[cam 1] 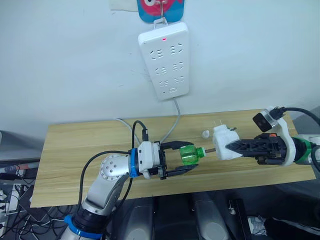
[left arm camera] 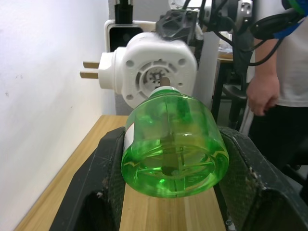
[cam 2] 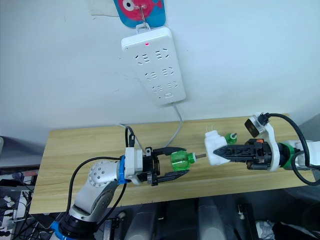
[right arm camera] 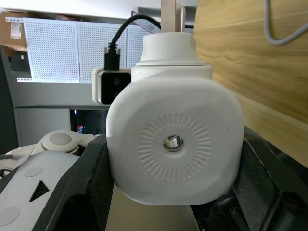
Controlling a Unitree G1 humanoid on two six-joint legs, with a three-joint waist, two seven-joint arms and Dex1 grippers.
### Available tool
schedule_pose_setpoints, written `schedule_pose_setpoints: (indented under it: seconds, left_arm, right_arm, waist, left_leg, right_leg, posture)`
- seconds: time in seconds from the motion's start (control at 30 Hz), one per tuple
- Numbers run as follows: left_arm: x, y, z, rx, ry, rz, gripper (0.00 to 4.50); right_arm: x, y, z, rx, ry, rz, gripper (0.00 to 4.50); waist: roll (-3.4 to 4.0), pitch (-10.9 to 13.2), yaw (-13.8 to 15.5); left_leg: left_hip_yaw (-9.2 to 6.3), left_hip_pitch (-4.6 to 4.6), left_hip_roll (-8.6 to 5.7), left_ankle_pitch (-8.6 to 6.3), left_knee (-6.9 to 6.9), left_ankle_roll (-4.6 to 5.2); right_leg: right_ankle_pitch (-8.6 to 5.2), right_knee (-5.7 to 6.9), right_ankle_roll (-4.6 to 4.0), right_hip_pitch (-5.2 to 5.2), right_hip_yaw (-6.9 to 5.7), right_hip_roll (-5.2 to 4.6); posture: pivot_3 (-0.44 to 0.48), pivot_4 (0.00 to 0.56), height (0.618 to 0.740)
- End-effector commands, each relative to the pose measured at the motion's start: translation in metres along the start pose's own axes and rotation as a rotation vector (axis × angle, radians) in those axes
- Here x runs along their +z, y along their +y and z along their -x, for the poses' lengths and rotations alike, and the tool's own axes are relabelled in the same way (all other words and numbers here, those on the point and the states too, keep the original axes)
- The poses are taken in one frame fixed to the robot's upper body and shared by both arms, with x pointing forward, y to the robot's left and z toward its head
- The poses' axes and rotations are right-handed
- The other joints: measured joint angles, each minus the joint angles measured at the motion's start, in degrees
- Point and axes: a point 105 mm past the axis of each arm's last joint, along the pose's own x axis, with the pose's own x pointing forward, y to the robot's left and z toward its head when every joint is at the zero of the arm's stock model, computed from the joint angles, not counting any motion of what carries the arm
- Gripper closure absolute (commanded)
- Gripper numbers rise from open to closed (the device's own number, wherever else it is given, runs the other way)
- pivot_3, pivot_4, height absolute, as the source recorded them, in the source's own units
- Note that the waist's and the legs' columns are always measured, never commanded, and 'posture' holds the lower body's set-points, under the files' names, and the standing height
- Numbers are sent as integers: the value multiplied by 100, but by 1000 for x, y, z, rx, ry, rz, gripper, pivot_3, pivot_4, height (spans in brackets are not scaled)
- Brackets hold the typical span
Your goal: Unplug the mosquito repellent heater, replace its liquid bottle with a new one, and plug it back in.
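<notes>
Left gripper (cam 1: 186, 162): fingers part-spread, clamped on the green liquid bottle (cam 1: 190, 154), held on its side above the tabletop (cam 1: 75, 150), neck toward the right arm. Right gripper (cam 1: 229, 147): closed around the mosquito repellent heater (cam 1: 225, 141), prongs toward the wall, unplugged. Bottle's wick tip just reaches the heater's socket opening. Second small green bottle (cam 2: 231, 137) stands on the tabletop behind the heater. White power strip (cam 1: 165, 59) hangs on the wall, red lamp lit.

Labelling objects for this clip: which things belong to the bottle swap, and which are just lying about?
In the job:
mosquito repellent heater, in right end effector
green bottle, in left end effector
power strip

Lying about:
small white cap
fish decoration
</notes>
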Motion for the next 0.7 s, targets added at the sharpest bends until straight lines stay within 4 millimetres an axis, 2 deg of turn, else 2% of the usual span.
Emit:
schedule_pose_setpoints:
  seconds: [0.03, 0.43, 0.7]
  left_arm:
    - [7, -3, -6, -18, -32, -24, 2245]
    - [5, -2, -12, -29, -39, -33, 2245]
    - [7, 3, -12, -30, -45, -42, 2245]
  right_arm:
    - [0, 13, -2, 48, 13, 38, 1533]
    - [-1, 9, -10, 41, 4, 52, 1533]
    - [-4, 5, -7, 14, -8, 41, 1533]
  waist:
    - [0, 0, 1]
    - [0, 0, 2]
    - [0, 0, 3]
  left_leg:
    - [-1, 0, 0, 0, 0, 0]
    - [-2, 0, 0, 0, 0, 0]
    - [-2, -1, 0, 0, 0, 0]
  right_leg:
    - [0, 0, 0, 0, -1, 0]
    - [0, 0, 0, -1, 2, -1]
    - [0, 0, 0, -1, 2, -2]
  posture:
    - [-55, 404, 740]
    - [-53, 406, 740]
    - [-60, 408, 740]
